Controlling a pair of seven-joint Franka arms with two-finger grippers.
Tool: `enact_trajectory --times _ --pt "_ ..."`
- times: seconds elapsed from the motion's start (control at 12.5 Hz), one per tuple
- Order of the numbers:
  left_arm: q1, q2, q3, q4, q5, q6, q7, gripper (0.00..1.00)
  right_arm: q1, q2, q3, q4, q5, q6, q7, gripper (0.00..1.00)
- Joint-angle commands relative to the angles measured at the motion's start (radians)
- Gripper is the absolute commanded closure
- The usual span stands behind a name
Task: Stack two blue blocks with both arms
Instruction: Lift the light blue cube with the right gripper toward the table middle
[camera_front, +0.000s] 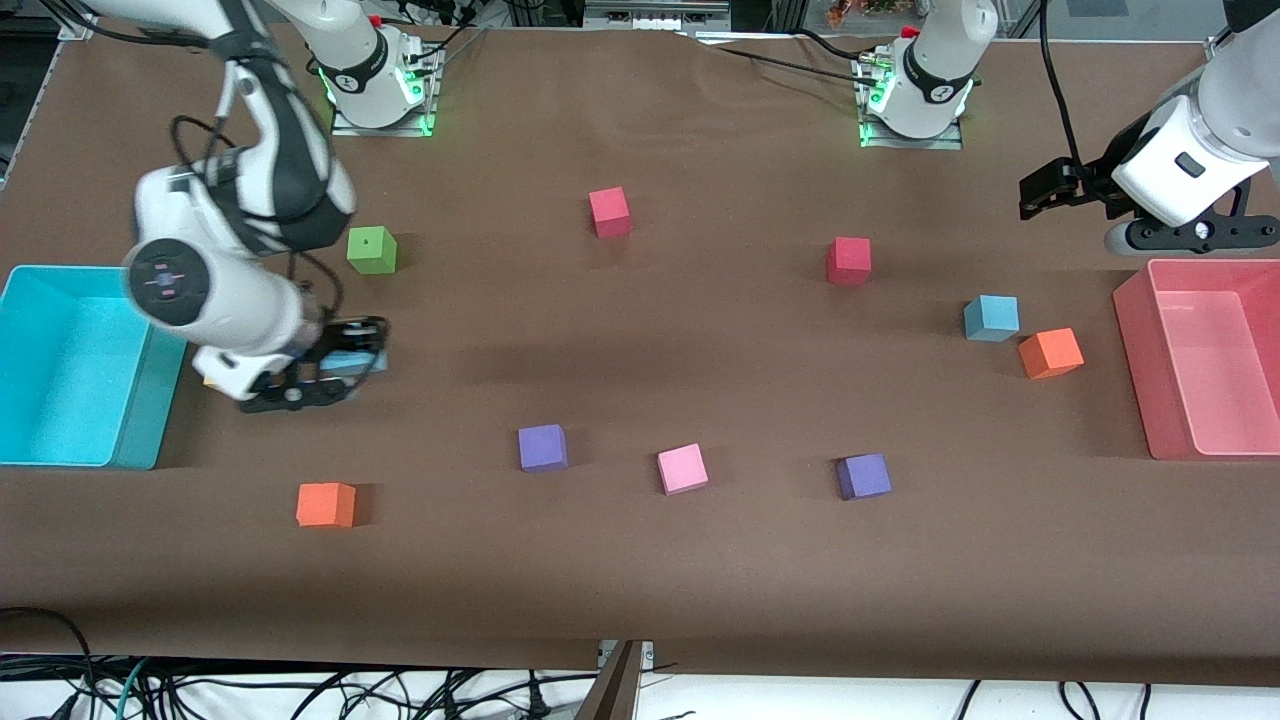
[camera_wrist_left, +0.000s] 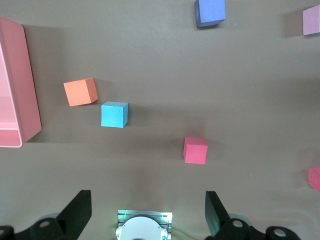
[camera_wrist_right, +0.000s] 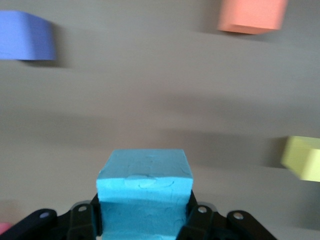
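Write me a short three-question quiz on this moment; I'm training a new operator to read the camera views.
1. True or false: the right gripper is shut on a blue block.
2. Which block lies beside the free blue block, nearer the front camera? A) green B) orange C) pink
3. Fill in: the left gripper is ____ and holds nothing.

Key:
1. True. The right wrist view shows the fingers clamping it, beside the turquoise bin.
2. B, the orange block, toward the pink bin.
3. Open. It waits above the left arm's end of the table.
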Motion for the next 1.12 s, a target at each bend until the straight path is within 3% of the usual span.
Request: enact_trajectory --times 0.0,0.08,0.56,0.8,1.04 --pt "0.003 -0.007 -0.003 0.009 0.008 -0.018 -0.009 0.00 0.097 0.114 -0.005 0.116 0.032 -0.011 0.178 0.68" --pt "0.003 -0.007 -0.005 0.009 0.008 -0.018 -0.009 0.00 0.131 0.164 -0.003 0.180 0.035 -0.003 0.218 0.83" --pt "0.005 -0.007 -0.003 0.007 0.008 -0.018 -0.009 0.00 0.366 0.483 0.000 0.555 0.055 0.045 0.447 0.86" --pt "0.005 -0.007 -0.003 0.007 0.008 -0.018 -0.009 0.00 0.424 0.574 0.000 0.566 0.052 0.239 0.523 0.86" --pt "0.005 -0.007 -0.003 0.007 0.008 -0.021 -0.009 0.00 0.460 0.622 0.006 0.568 -0.015 0.280 0.557 0.86"
